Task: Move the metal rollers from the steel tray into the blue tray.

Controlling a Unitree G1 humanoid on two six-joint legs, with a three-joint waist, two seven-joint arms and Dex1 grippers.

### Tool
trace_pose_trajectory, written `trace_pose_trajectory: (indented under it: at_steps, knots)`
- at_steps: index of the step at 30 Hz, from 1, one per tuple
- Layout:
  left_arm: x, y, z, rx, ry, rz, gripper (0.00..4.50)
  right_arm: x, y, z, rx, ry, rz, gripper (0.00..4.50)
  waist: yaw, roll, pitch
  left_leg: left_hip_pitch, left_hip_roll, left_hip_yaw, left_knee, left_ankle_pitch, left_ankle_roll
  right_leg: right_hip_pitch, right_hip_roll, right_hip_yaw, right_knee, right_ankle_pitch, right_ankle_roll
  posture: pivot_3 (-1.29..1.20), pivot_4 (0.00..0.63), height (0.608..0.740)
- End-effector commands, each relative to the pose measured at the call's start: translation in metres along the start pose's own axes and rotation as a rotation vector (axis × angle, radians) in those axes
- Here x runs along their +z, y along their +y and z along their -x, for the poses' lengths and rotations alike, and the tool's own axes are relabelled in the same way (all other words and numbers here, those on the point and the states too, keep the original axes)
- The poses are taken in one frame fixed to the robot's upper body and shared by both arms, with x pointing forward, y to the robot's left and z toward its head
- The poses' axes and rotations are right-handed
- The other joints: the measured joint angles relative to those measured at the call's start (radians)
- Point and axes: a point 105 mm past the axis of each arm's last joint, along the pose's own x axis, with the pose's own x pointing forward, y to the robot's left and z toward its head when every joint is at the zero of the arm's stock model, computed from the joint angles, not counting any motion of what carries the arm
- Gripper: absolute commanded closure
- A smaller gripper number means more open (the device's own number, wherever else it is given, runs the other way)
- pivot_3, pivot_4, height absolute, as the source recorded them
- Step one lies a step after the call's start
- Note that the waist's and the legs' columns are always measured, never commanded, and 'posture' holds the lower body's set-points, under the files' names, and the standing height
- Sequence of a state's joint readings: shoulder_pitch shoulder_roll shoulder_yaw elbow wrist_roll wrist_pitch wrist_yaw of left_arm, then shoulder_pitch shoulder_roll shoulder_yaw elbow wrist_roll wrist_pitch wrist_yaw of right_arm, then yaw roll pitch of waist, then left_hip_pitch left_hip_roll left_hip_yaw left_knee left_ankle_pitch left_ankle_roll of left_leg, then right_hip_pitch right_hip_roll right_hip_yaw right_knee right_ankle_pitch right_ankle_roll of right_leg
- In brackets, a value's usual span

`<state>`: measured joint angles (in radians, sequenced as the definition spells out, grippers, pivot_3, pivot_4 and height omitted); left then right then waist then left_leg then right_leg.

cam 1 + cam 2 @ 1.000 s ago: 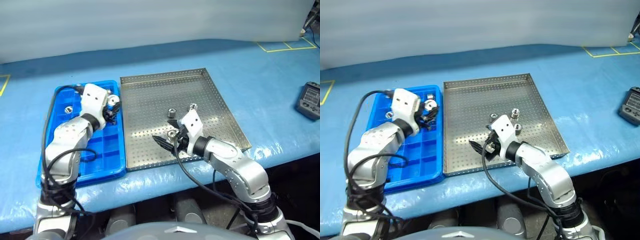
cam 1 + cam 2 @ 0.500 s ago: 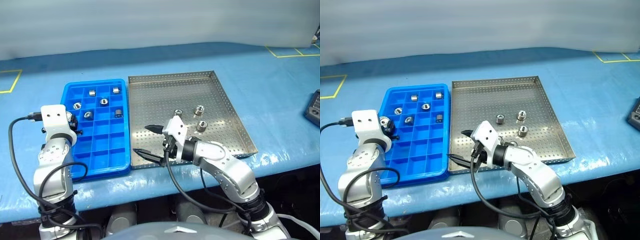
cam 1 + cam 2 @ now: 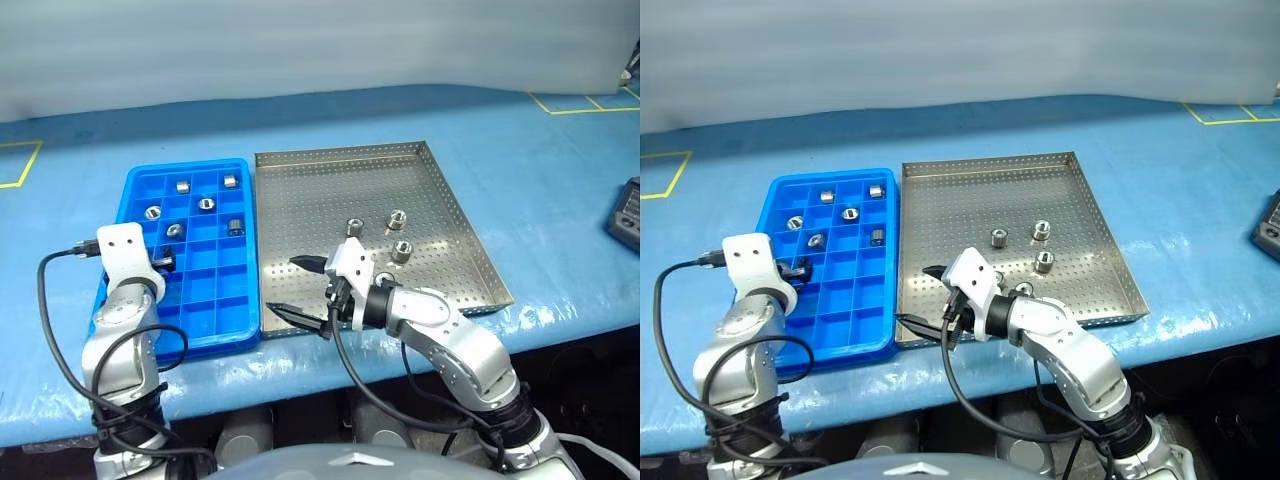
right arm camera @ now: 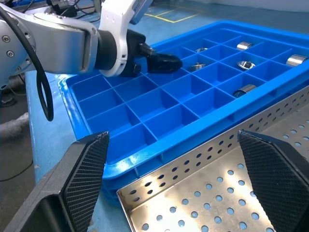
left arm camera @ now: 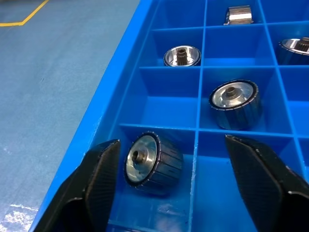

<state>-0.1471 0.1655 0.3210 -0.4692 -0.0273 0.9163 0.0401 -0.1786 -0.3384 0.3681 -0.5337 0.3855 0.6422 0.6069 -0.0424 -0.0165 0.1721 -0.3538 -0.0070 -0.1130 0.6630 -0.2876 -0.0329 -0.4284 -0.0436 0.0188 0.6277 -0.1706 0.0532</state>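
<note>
**Left gripper lets a roller go in the blue tray**

A second ago the left gripper (image 5: 169, 193) was up at the far inner corner of the blue tray (image 3: 135, 180), pinching a metal roller. Now it sits at the tray's outer edge, about midway along, with its fingers (image 5: 96, 188) spread wide. In the left wrist view a roller (image 5: 153, 164) lies on its side in an edge compartment between those spread fingers, and neither finger touches it. Half a second ago the gripper was already near this outer edge with a roller between its fingers.

The blue tray also holds rollers in its far compartments: six can be counted from the head views, among them one (image 3: 184, 186) in the far row and one (image 3: 235, 224) nearer the steel tray.

The right gripper (image 3: 305, 288) hangs over the near left corner of the steel tray (image 3: 430, 160), fingers spread and holding nothing, pointing toward the blue tray. A second ago it stood farther in over the perforated floor, close to the rollers there.

Three rollers show plainly on the steel tray: (image 3: 354, 227), (image 3: 397, 218) and (image 3: 402, 250); a fourth (image 3: 384, 281) shows just behind the right wrist.
</note>
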Motion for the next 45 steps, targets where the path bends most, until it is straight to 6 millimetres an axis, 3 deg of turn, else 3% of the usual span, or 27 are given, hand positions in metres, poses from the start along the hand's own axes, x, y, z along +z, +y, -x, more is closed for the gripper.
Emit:
trace_pose_trajectory:
  at_steps: [1, 4, 9, 13, 18, 27, 34, 37, 43, 45]
  knots:
    - [0.062, -0.035, 0.012, -0.21, -0.257, -0.025, 0.03, 0.014, -0.002, 0.006, -0.028, -0.05, 0.038, 0.0, 0.0, 0.0, 0.0, 0.0, 0.0, 0.0, 0.0, 0.0, 0.0, 0.0, 0.0, 0.0, 0.0, 0.0, 0.0, -0.08, 0.15, 0.74]
    - [0.068, -0.071, 0.018, -0.444, -0.28, -0.096, 0.03, 0.009, -0.01, 0.016, -0.076, -0.02, 0.042, 0.0, -0.006, 0.001, 0.0, 0.0, 0.0, 0.001, 0.0, 0.0, 0.0, 0.0, 0.0, 0.001, 0.0, 0.0, 0.0, -0.09, 0.15, 0.74]
    - [0.05, -0.127, 0.028, -0.795, -0.227, -0.252, 0.03, 0.0, -0.029, 0.041, -0.195, 0.043, 0.064, 0.0, -0.026, 0.001, 0.0, 0.0, 0.0, 0.001, -0.001, 0.0, 0.001, 0.0, 0.0, 0.001, -0.001, 0.0, 0.0, -0.14, 0.15, 0.74]
    - [0.034, -0.161, 0.034, -0.985, -0.168, -0.281, 0.03, -0.01, -0.044, 0.06, -0.328, 0.111, 0.076, 0.0, -0.043, 0.001, 0.0, 0.0, 0.0, 0.002, 0.0, 0.0, 0.001, 0.0, 0.0, 0.002, -0.001, -0.001, -0.001, -0.2, 0.15, 0.74]
    - [0.013, -0.193, 0.046, -1.178, -0.106, -0.371, 0.03, -0.019, -0.045, 0.074, -0.397, 0.148, 0.056, 0.0, -0.069, 0.001, 0.0, 0.0, 0.0, 0.003, 0.0, 0.0, 0.001, 0.0, 0.0, 0.003, 0.0, -0.001, -0.001, -0.24, 0.15, 0.74]
    - [-0.014, -0.219, 0.059, -1.353, -0.023, -0.474, 0.03, -0.024, -0.042, 0.08, -0.431, 0.167, 0.044, 0.0, -0.113, 0.001, -0.001, 0.001, 0.0, 0.006, 0.0, -0.001, 0.002, 0.0, 0.0, 0.005, 0.0, -0.001, -0.001, -0.28, 0.15, 0.74]
    - [-0.027, -0.225, 0.048, -1.322, 0.021, -0.489, 0.03, -0.025, -0.04, 0.073, -0.42, 0.157, 0.044, 0.0, -0.137, 0.001, -0.001, 0.001, 0.0, 0.006, 0.0, -0.001, 0.003, 0.0, 0.0, 0.006, 0.0, -0.001, -0.001, -0.27, 0.15, 0.74]
    - [-0.031, -0.224, 0.042, -1.3, 0.042, -0.49, 0.59, -0.024, -0.041, 0.07, -0.414, 0.154, 0.05, 0.0, -0.14, 0.001, -0.001, 0.001, 0.0, 0.006, 0.0, -0.001, 0.003, 0.0, 0.0, 0.007, 0.0, -0.001, -0.001, -0.26, 0.15, 0.74]
    - [-0.026, -0.218, 0.042, -1.282, 0.026, -0.458, 2.58, -0.021, -0.041, 0.063, -0.396, 0.14, 0.052, 0.0, -0.137, 0.001, -0.001, 0.001, 0.0, 0.006, 0.0, -0.001, 0.003, 0.0, 0.0, 0.007, 0.0, 0.0, 0.0, -0.23, 0.15, 0.74]
    - [-0.019, -0.214, 0.042, -1.263, 0.001, -0.415, 2.71, -0.021, -0.04, 0.061, -0.386, 0.138, 0.051, 0.0, -0.136, 0.001, -0.001, 0.001, 0.0, 0.006, 0.0, -0.001, 0.003, 0.0, 0.0, 0.007, 0.0, 0.0, 0.0, -0.22, 0.15, 0.74]
